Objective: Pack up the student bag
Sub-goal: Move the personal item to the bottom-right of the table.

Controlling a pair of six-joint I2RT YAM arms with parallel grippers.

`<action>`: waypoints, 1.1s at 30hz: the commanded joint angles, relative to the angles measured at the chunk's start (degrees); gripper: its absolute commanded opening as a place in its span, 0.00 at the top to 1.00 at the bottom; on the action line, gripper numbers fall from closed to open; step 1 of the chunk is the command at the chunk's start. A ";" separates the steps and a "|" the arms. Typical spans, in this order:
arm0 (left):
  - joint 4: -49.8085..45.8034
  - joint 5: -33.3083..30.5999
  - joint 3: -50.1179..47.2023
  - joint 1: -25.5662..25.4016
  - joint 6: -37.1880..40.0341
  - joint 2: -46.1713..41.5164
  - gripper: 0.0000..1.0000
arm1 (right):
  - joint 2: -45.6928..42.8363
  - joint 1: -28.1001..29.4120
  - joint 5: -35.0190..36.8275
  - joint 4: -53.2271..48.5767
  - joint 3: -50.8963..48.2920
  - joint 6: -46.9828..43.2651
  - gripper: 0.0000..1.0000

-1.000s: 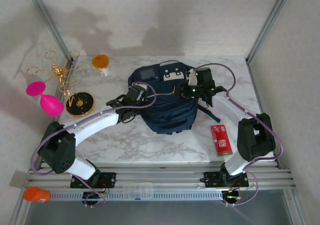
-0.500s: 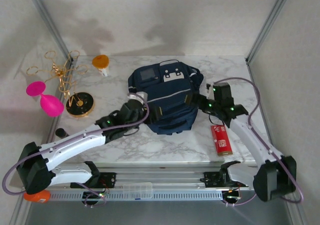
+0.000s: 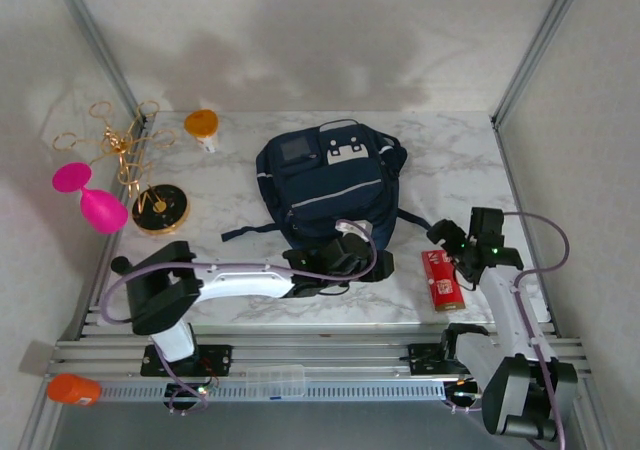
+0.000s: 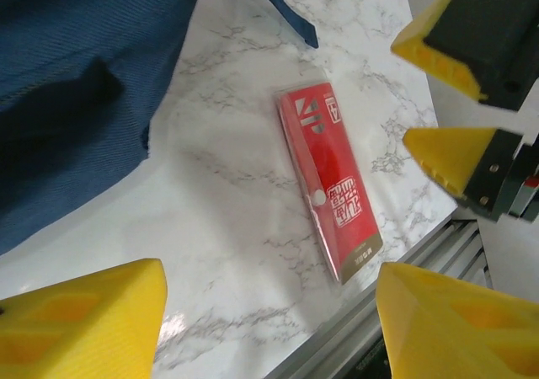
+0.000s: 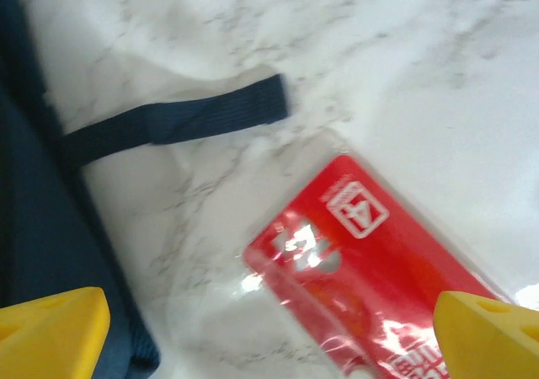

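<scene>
From above, the bag (image 3: 325,185) was seen lying flat at the middle of the marble table (image 3: 450,155), its grey patch and white buckle patches at the far end. The left arm (image 3: 240,278) was stretched across the near edge, its jaws placed at the bag's near end; how they stood could not be told there. A red packet (image 3: 441,278) lay near the bag's right side, and the right jaws were held just beyond its far end. At the far left were seen an orange-capped bottle (image 3: 203,128), a gold wire stand (image 3: 125,150), a pink piece (image 3: 90,195) and a black and gold disc (image 3: 160,208). In the left wrist view, the left jaws were spread wide, the yellow fingertips (image 4: 80,312) apart with nothing between them; the packet lay on the table below, the bag at the upper left, and the right arm's yellow fingers (image 4: 438,42) were seen parted at the upper right. In the right wrist view, the right jaws were likewise wide apart and empty above the packet's end, with a dark strap (image 5: 177,120) lying flat on the table just beside the packet.
</scene>
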 commanded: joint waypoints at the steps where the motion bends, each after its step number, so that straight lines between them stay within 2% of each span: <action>1: 4.69 1.89 3.26 -0.52 -2.26 3.66 0.38 | 0.10 -1.70 3.18 0.55 -2.76 4.45 0.01; 3: 4.79 0.64 3.69 -0.47 -3.17 5.13 0.40 | -0.36 -1.69 4.25 0.53 -3.78 5.43 0.01; 10: 4.44 -0.54 3.57 0.34 -3.24 6.53 0.45 | -0.91 -0.90 -1.49 2.73 -9.04 8.92 0.01; 15: 5.26 0.79 0.68 2.16 -1.72 6.18 0.51 | -5.45 4.31 -7.53 4.80 -11.63 18.32 0.01; 17: 5.16 1.03 0.03 2.93 -1.53 6.21 0.54 | -7.61 7.61 -7.34 6.65 -11.90 22.39 0.01; 19: 5.38 1.88 0.36 3.18 -1.13 6.81 0.58 | -8.25 9.30 -7.70 7.89 -11.72 23.95 0.01; 22: 5.53 4.18 2.36 3.00 -0.98 8.81 0.61 | -7.98 9.65 -11.93 8.95 -12.25 24.58 0.01; 24: 6.34 5.14 4.16 2.41 -1.45 10.50 0.63 | -8.63 9.51 -9.71 4.67 -10.30 21.91 0.01; 27: 6.00 6.67 8.29 1.47 -1.40 14.27 0.64 | -10.20 8.13 -1.35 -1.60 -6.96 16.05 0.01; 31: 5.87 6.65 12.13 0.64 -2.22 18.40 0.66 | -10.09 5.54 8.20 -4.18 -6.07 11.17 0.01; 33: 6.15 6.36 13.33 0.50 -3.13 19.80 0.66 | -8.24 5.12 8.19 -2.74 -7.46 10.34 0.01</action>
